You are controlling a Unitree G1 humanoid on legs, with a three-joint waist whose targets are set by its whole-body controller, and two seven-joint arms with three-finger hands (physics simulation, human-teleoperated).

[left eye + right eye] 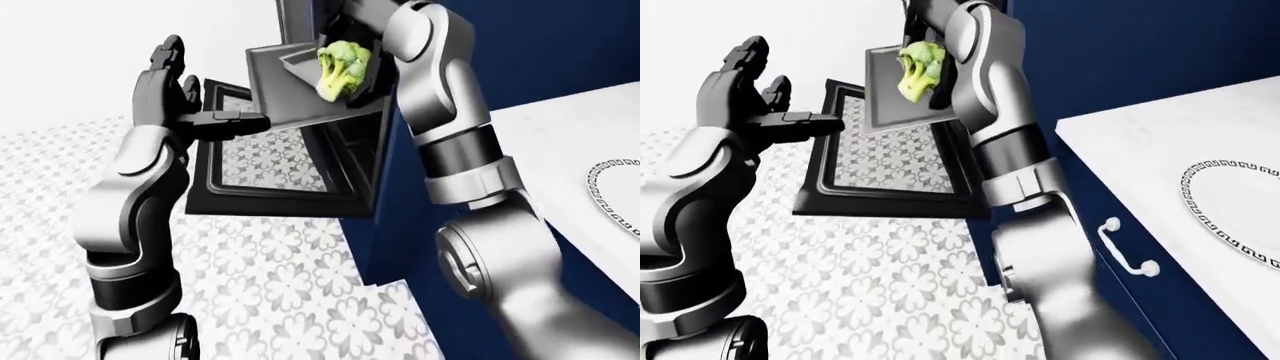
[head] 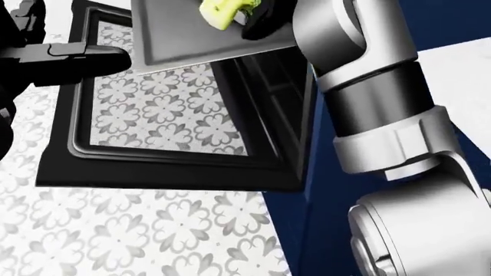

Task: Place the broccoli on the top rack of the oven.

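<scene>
The green broccoli is at the top of the left-eye view, low over the grey pulled-out oven rack; I cannot tell whether it touches the rack. My right hand reaches up from the right, and its dark fingers close round the broccoli's right side. The broccoli also shows at the top edge of the head view. My left hand is open and empty just left of the rack, fingers up and thumb pointing toward the rack's left edge. The inside of the oven is mostly hidden.
The black oven door hangs open below the rack, with patterned floor tiles showing through its glass. Dark blue cabinets stand to the right. A white counter carries a plate with a patterned rim. A drawer handle sticks out below.
</scene>
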